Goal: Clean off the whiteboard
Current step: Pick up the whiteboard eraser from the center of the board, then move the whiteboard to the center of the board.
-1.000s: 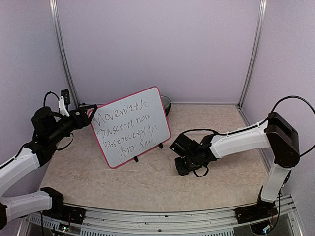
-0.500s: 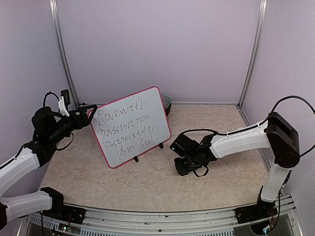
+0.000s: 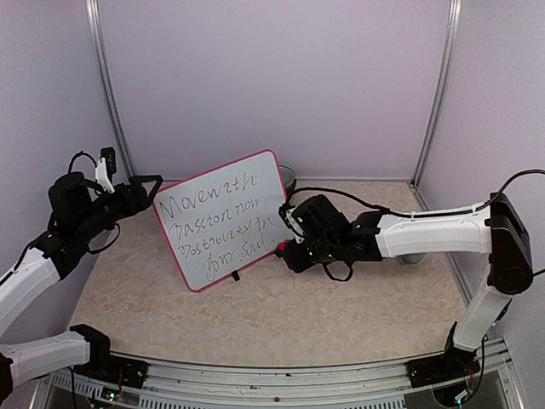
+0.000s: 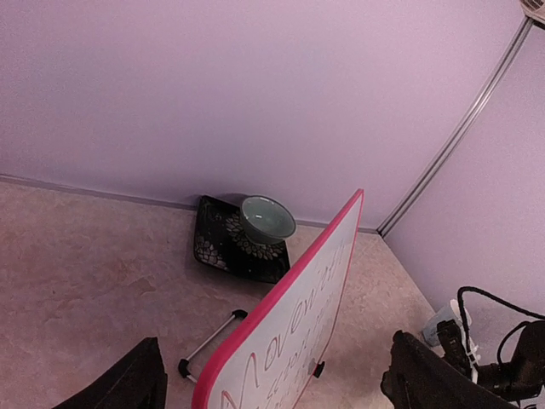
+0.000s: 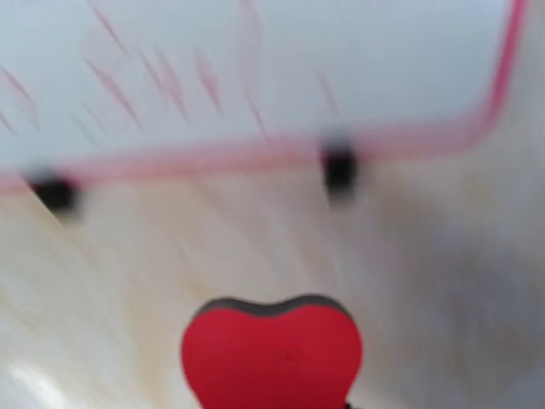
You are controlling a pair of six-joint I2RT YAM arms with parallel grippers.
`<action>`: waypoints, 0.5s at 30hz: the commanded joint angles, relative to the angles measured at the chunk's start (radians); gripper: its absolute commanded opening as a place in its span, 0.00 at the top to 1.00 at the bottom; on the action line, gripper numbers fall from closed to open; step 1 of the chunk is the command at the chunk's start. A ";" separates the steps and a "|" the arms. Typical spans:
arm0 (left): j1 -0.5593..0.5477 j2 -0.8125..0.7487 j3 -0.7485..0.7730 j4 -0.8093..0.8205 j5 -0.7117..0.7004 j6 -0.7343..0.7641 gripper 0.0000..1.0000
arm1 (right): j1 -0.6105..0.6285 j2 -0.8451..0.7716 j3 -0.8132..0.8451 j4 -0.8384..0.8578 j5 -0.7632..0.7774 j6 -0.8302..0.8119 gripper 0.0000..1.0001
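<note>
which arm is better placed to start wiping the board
Right. Its gripper holds the red eraser facing the whiteboard near its lower edge; the left gripper is open astride the top corner.

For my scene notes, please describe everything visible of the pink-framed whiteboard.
The flat white rectangular whiteboard, thin pink-red round-cornered frame, stands leaning on small black feet on the beige table. Dark handwriting covers its face. The open left gripper straddles its upper left corner; contact unclear. The right gripper's red eraser hangs near, apart.
</note>
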 commanded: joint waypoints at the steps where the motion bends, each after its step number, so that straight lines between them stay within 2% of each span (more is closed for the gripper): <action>1: 0.035 -0.013 0.057 -0.086 0.031 0.023 0.13 | -0.006 -0.025 0.093 0.116 -0.025 -0.147 0.72; 9: 0.137 0.018 0.057 -0.117 0.197 0.062 0.29 | -0.006 0.007 0.251 0.158 -0.120 -0.231 0.71; 12: 0.165 0.058 0.047 -0.086 0.263 0.059 0.37 | -0.005 0.010 0.275 0.185 -0.183 -0.258 0.70; 15: 0.178 0.098 0.052 -0.044 0.319 0.048 0.40 | -0.005 0.012 0.284 0.202 -0.229 -0.269 0.70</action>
